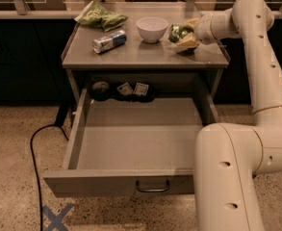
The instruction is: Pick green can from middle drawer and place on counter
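Note:
The green can [175,32] is at the right back of the counter [140,56], lying sideways between the tan fingers [189,40] of my gripper [183,33]. The gripper is opening around the can, which is at or just above the counter surface; I cannot tell whether it touches. The arm comes in from the right over the counter's edge. The middle drawer [140,146] is pulled fully open below, its floor bare, its pull handle [152,186] at the front.
A white bowl [152,29] stands just left of the can. A silver-white can [109,41] lies at the counter's left, a green snack bag [99,17] behind it. Small dark items [126,89] sit at the drawer's back. A black cable [34,148] runs over the floor on the left.

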